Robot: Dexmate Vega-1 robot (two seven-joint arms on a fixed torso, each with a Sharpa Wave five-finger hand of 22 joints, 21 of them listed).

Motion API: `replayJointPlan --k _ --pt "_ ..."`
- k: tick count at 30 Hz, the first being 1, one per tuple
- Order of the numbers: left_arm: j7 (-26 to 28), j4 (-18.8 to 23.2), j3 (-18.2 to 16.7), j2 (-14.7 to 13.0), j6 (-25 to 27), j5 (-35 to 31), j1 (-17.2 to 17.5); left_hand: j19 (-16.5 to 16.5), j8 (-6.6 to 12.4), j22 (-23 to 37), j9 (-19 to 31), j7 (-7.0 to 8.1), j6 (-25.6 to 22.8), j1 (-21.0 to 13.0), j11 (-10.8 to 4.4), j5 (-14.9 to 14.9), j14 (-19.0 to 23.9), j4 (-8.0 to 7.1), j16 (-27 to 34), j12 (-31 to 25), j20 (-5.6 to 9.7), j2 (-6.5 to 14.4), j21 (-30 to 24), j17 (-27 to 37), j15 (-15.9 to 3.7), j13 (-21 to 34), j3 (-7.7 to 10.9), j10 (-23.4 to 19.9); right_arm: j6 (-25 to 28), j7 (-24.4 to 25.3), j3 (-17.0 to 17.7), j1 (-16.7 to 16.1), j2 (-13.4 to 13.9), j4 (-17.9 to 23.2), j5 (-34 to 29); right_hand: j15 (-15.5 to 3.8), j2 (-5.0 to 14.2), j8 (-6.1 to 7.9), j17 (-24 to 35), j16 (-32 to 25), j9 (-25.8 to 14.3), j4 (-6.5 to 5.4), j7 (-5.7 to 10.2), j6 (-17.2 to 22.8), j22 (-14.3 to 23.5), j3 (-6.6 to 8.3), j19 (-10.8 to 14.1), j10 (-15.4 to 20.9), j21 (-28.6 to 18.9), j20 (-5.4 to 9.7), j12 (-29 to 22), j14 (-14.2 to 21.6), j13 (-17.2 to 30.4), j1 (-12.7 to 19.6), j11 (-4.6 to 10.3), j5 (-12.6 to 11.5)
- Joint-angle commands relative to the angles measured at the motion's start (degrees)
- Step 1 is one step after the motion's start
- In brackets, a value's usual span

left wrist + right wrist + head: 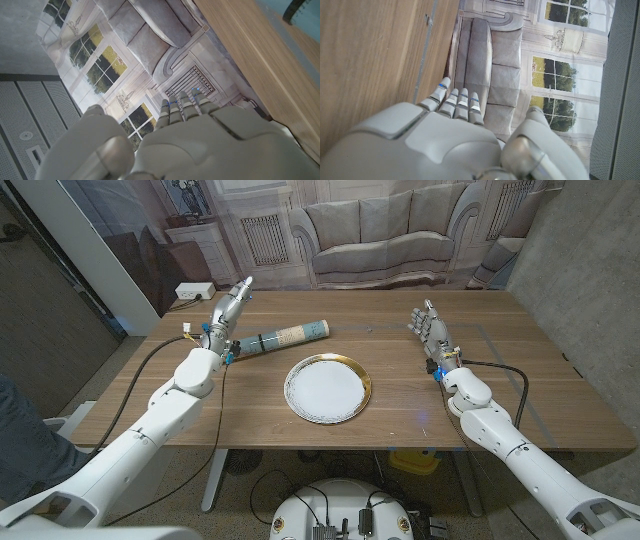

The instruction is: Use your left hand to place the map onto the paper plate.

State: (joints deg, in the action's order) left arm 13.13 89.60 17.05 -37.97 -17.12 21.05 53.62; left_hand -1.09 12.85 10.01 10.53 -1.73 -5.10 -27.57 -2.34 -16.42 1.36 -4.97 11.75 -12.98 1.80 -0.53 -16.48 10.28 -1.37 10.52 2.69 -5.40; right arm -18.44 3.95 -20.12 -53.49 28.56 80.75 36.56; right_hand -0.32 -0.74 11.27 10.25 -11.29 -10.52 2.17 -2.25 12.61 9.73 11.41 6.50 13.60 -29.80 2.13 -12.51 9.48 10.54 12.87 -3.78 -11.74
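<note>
The map [282, 337] is a rolled tube, dark teal at one end and pale at the other, lying on the table behind the paper plate. The paper plate [327, 388] is white with a gold rim and sits mid-table. My left hand [227, 312] is raised just left of the map's dark end, fingers straight and close together, holding nothing. In the left wrist view the left hand [165, 140] has its fingers extended toward the backdrop. My right hand [430, 330] stands open at the right, fingers up; the right wrist view shows the right hand [450, 135] holding nothing.
The wooden table [400, 415] carries little else. A cable [500, 366] runs from the right wrist across the table. A printed backdrop of a sofa [380, 240] hangs behind the far edge. A white power strip [193, 290] lies at the back left corner.
</note>
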Motion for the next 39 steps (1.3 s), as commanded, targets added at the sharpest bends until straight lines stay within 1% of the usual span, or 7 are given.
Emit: replayJointPlan --k 1,3,8,19,27,37,39 --pt "5.4 3.2 -0.4 -1.9 4.5 -6.7 0.8 0.7 0.21 0.2 0.2 0.07 -0.7 -0.5 -0.01 -0.3 0.5 0.26 0.2 -0.2 2.19 -0.1 0.0 0.2 -0.17 0.3 0.0 -0.4 -0.4 0.6 0.1 -0.3 -0.4 0.4 0.0 0.15 0.15 0.38 0.3 -0.2 -0.3 0.35 0.01 0.5 0.3 0.31 0.4 0.5 0.1 2.36 -0.3 0.3 0.1 0.1 -0.15 0.3" --pt "6.5 4.3 -0.5 -2.5 6.1 -8.1 1.1 0.7 0.2 0.2 0.2 0.11 -0.7 -0.6 -0.11 -0.3 0.6 0.29 0.1 -0.2 2.17 -0.1 0.1 0.2 -0.2 0.3 0.0 -0.5 -0.5 0.7 0.1 -0.4 -0.2 0.6 -0.3 0.14 0.17 0.38 0.3 -0.2 -0.3 0.37 -0.03 0.6 0.3 0.3 0.4 0.6 0.2 2.35 -0.3 0.3 0.1 0.1 -0.4 0.3" --pt "8.2 5.7 -0.7 -3.2 8.0 -10.3 1.6 0.7 0.18 0.2 0.2 0.16 -0.9 -0.7 -0.24 -0.4 0.7 0.37 0.1 -0.2 2.11 -0.1 0.2 0.2 -0.29 0.3 -0.01 -0.5 -0.3 1.3 0.3 -0.9 0.0 1.5 -0.3 0.12 0.22 0.35 0.3 -0.2 -0.3 0.42 -0.07 0.6 0.3 0.31 0.5 0.6 0.3 2.33 -0.3 0.3 0.1 0.2 -0.07 0.3" --pt "10.2 6.3 -1.1 -3.6 9.1 -12.7 2.3 1.0 0.15 0.2 0.2 0.16 -1.4 -1.2 -0.36 -0.7 1.2 0.62 0.1 -0.2 2.05 0.0 0.4 0.2 -0.5 0.3 -0.01 -1.1 0.0 1.2 0.3 -1.0 0.0 1.4 0.0 0.1 0.37 0.33 0.3 -0.1 -0.3 0.54 0.01 0.7 0.4 0.36 0.7 0.7 0.5 2.4 -0.3 0.4 0.1 0.3 -0.14 0.4" --pt "12.0 7.7 -0.7 -4.4 12.1 -16.2 2.4 1.2 0.16 0.2 0.2 0.32 -1.7 -1.5 -0.34 -0.8 1.4 0.73 0.1 -0.1 2.09 0.0 0.5 0.2 -0.61 0.3 -0.03 -1.3 0.3 1.0 0.2 -0.8 -0.3 0.9 0.3 0.14 0.47 0.33 0.3 -0.2 -0.3 0.59 0.04 0.8 0.4 0.39 0.8 0.8 0.7 2.39 -0.3 0.5 0.1 0.4 -0.15 0.4" --pt "12.3 6.2 -0.3 -3.9 11.6 -17.0 1.3 1.3 0.09 0.2 0.2 0.41 -2.1 -1.8 -0.69 -1.1 1.8 0.92 0.0 -0.1 2.11 0.0 0.8 0.2 -0.8 0.3 -0.1 -1.8 0.3 1.7 0.5 -1.3 0.1 1.7 0.0 0.21 0.59 0.42 0.3 -0.2 -0.3 0.8 -0.26 1.3 0.4 0.43 0.9 1.4 1.1 2.26 -0.5 1.0 0.1 0.6 -0.5 0.5" --pt "12.4 6.1 -0.1 -3.8 11.8 -17.4 1.1 1.5 0.07 0.2 0.2 0.48 -2.3 -2.0 -0.51 -1.2 2.0 0.98 0.0 -0.1 2.77 0.0 0.8 0.2 -0.95 0.3 -0.13 -2.1 0.2 1.8 0.6 -1.4 0.1 1.8 0.0 0.23 0.59 0.43 0.3 -0.2 -0.3 0.81 -0.26 1.3 0.4 0.43 0.9 1.4 1.1 2.25 -0.5 1.0 0.1 0.6 -0.53 0.5"
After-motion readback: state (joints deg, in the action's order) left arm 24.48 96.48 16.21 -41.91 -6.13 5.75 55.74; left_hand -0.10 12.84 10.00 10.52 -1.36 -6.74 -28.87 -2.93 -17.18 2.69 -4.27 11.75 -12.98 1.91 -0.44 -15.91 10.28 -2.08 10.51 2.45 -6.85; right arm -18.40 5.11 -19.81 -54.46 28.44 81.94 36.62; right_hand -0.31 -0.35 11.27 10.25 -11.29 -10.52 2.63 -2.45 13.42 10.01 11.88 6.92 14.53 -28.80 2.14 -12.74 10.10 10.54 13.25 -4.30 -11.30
